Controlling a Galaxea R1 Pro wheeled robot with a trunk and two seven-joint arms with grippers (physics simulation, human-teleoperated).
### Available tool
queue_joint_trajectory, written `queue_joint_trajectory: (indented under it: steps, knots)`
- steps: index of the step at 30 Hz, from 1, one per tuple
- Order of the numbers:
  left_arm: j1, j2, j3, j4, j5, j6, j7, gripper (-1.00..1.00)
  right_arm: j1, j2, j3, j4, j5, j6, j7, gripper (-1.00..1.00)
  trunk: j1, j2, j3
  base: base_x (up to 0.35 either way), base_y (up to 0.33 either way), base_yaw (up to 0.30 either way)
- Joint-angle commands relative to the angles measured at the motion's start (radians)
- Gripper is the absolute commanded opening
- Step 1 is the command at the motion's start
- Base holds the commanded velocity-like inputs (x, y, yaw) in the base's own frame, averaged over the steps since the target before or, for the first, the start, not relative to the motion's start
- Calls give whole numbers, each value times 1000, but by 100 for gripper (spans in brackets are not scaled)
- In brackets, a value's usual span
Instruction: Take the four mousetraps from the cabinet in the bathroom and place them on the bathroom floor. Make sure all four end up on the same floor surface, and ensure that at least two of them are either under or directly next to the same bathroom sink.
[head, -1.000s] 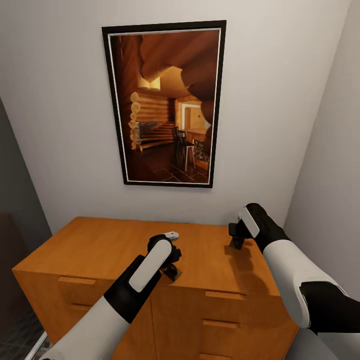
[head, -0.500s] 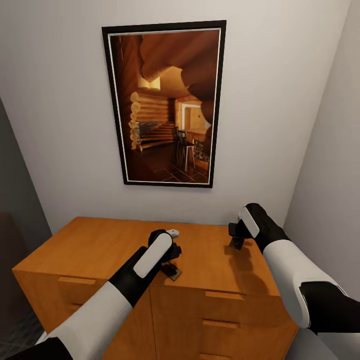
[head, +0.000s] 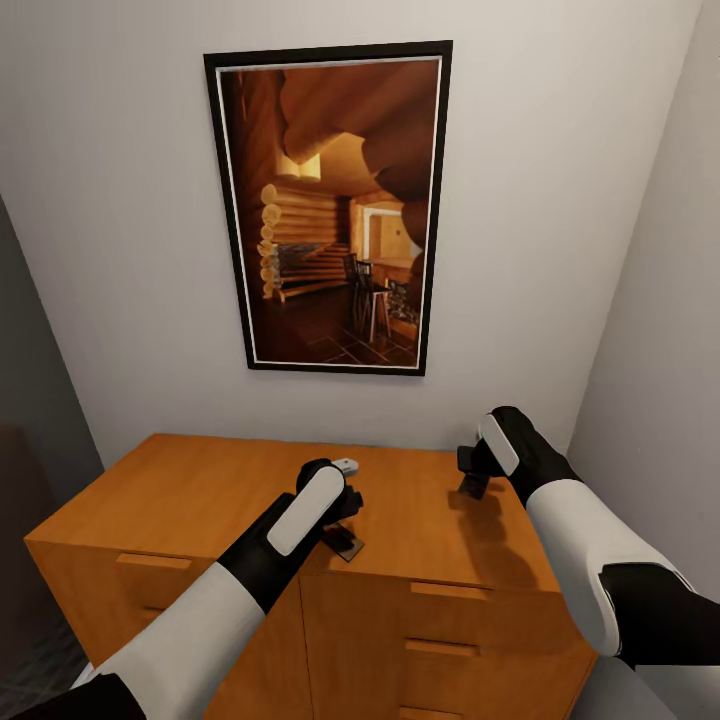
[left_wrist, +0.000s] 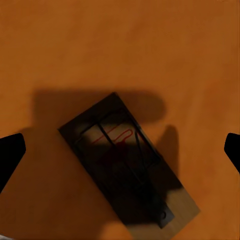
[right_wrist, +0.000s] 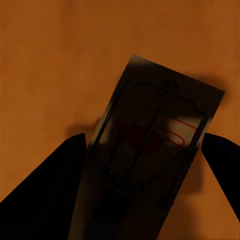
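orange-brown wood takes up the near half of the head view: the cabinet (head: 200, 500), a low chest with bar-handled drawer fronts, standing against a pale wall in a narrow corner. above it hangs a dark-framed picture (head: 330, 210) of a log interior.

both arms reach over the cabinet top. the left hand (head: 342, 520) hangs over the near middle of the top, and its wrist view has the two fingertips (left_wrist: 10, 155) spread wide, well out to either side of a mousetrap (left_wrist: 122, 162) that lies flat on the wood, set diagonally between them and untouched. the right hand (head: 472, 478) is over the right part of the top; in its wrist view the dark fingers (right_wrist: 45, 195) sit close on both sides of another mousetrap (right_wrist: 160, 135), flat on the wood. they look narrowed around the board, but whether they are pressing on it i cannot tell.

so two traps are on the cabinet top, and no others can be seen in these views, which show little of the floor. a small pale object (head: 345, 466) lies just beyond the left hand, too small to name.

risks, as i judge them: the left trap is skewed to the fingers, so closing as is could catch it corner to corner and spin it or push it toward the near edge. the boards are thin and flat, so fingers set too high would slide over the top and snag the wire. a loose right grip could drop its trap on the lift.
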Motion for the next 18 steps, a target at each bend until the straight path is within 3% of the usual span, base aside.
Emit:
queue_joint_trajectory:
  steps: [1,6,12,18]
  knots:
    - [-1,0,-1,1,4,7,7,100,-1,-1,4,-1,-11,3,-9,-100,0,-1,-1,0,0,0]
    - [-23,0,1,41,3,3,7,100,-1,0,4,-1,-11,3,-9,-100,0,-1,-1,0,0,0]
    - [-95,0,3,147,8,-43,2,100,-1,0,4,-1,-11,3,-9,-100,0,-1,-1,0,0,0]
    - [-112,0,5,172,20,-65,-2,100,-1,0,4,-1,-11,3,-9,-100,0,-1,-1,0,0,0]
